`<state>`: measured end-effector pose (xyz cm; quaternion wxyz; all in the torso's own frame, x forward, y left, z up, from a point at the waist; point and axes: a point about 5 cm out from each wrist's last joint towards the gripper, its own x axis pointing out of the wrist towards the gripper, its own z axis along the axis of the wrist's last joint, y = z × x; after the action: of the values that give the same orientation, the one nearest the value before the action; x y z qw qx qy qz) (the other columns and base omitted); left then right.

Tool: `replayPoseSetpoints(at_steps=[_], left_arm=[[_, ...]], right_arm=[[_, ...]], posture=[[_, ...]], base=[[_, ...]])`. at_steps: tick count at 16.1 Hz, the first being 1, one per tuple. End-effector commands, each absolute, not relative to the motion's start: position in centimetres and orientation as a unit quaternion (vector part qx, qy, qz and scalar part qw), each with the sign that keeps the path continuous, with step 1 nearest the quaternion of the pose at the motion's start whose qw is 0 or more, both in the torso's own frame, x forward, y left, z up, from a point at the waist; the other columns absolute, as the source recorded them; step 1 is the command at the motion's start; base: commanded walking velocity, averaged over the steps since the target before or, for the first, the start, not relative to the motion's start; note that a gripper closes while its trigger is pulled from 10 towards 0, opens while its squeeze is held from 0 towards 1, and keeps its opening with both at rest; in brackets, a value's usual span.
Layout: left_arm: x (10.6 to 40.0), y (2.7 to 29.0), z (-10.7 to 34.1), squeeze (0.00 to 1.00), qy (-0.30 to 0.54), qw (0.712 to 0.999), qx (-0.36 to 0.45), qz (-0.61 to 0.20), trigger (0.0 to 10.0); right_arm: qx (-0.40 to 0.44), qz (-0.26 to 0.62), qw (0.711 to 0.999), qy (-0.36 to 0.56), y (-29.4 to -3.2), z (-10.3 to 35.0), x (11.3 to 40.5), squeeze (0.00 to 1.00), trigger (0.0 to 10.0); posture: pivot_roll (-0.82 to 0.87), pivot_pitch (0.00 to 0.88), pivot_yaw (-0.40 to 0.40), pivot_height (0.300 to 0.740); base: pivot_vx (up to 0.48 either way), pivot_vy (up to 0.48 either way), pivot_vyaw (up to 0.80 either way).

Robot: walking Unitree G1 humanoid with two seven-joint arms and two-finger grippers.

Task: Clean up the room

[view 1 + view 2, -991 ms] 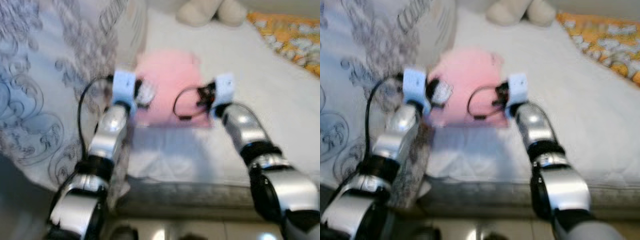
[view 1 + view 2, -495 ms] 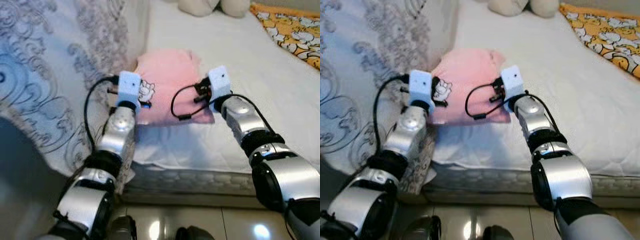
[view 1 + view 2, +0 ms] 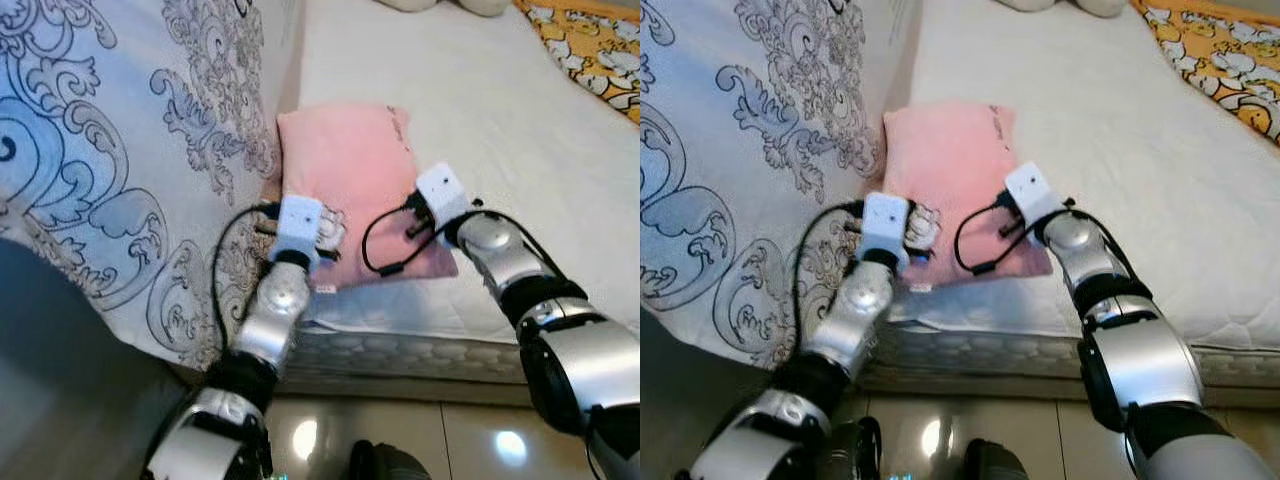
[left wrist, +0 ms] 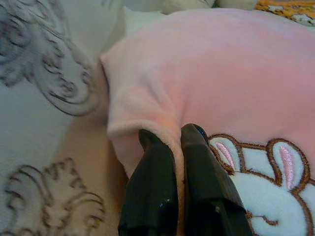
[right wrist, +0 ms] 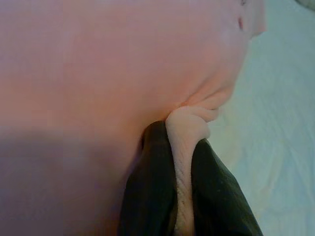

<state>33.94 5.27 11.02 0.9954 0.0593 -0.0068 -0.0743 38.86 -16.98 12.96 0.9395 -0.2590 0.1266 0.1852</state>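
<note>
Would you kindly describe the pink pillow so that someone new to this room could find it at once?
On the white mattress, look at the near edge beside the grey-and-blue scroll-patterned quilt. The pink pillow lies there, its left and right edges pinched by the left gripper and the right gripper. It is the only plain pink thing, with an embroidered white rabbit.

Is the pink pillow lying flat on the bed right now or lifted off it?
Lying flat on the mattress. The pink pillow rests by the patterned quilt, its left and right sides pinched by the left pincer and right pincer.
</note>
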Motion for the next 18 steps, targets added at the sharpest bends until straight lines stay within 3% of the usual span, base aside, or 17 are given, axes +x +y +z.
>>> replayPoseSetpoints(at_steps=[1,2,3,4,7,8,9,12,15,16,18], left_arm=[[34.0,4.8,11.2,0.00,-0.007,0.995,0.064,-0.075,10.0],[34.2,5.0,11.5,0.00,-0.011,0.995,0.064,-0.072,10.0],[34.6,5.3,12.1,0.49,-0.020,0.995,0.067,-0.068,10.0],[34.9,5.6,12.5,0.54,-0.024,0.995,0.071,-0.067,10.0],[35.2,6.1,13.0,0.56,-0.034,0.995,0.075,-0.064,10.0],[35.4,6.4,13.4,0.39,-0.041,0.994,0.077,-0.060,10.0],[35.5,6.5,13.9,0.00,-0.051,0.994,0.078,-0.058,10.0],[35.3,6.5,14.7,0.00,-0.080,0.992,0.081,-0.051,10.0],[35.9,8.5,15.0,0.00,-0.080,0.993,0.082,-0.018,10.0],[36.1,9.3,15.2,0.00,-0.081,0.993,0.086,-0.010,10.0],[35.9,10.6,15.7,0.00,-0.090,0.992,0.092,-0.002,10.0]], right_arm=[[-0.265,0.174,0.939,0.136,-17.6,12.6,38.7,0.00,10.0],[-0.264,0.173,0.939,0.135,-17.5,12.6,38.7,0.00,10.0],[-0.257,0.161,0.943,0.136,-17.8,12.6,38.7,0.00,10.0],[-0.242,0.152,0.948,0.139,-18.0,12.6,38.7,0.00,10.0],[-0.231,0.145,0.952,0.141,-18.2,12.4,38.6,0.00,10.0],[-0.232,0.149,0.951,0.139,-18.1,12.3,38.5,0.00,10.0],[-0.234,0.150,0.952,0.131,-18.0,12.6,38.7,0.00,10.0],[-0.236,0.150,0.955,0.093,-17.2,15.0,39.7,0.00,10.0],[-0.207,0.143,0.966,0.065,-16.0,17.2,40.6,0.00,10.0],[-0.183,0.132,0.971,0.074,-16.3,16.7,40.5,1.00,10.0],[-0.129,0.086,0.981,0.114,-17.4,14.5,39.8,1.00,10.0]], posture=[[0.07,0.217,-0.090,0.740],[0.07,0.216,-0.089,0.740],[0.07,0.213,-0.088,0.740],[0.07,0.213,-0.088,0.740],[0.06,0.210,-0.087,0.740],[0.06,0.211,-0.085,0.740],[0.07,0.212,-0.082,0.740],[0.07,0.208,-0.085,0.740],[0.08,0.189,-0.098,0.740],[0.08,0.187,-0.100,0.740],[0.08,0.181,-0.104,0.740]], base=[[0.000,0.000,0.00],[0.000,0.000,0.00],[0.000,0.000,0.00],[0.000,0.000,0.00],[0.000,0.000,0.00],[0.000,0.000,0.00],[0.000,0.000,0.00],[0.000,0.000,0.00],[0.000,0.000,0.00],[0.000,0.000,0.00],[0.000,0.000,0.00]])
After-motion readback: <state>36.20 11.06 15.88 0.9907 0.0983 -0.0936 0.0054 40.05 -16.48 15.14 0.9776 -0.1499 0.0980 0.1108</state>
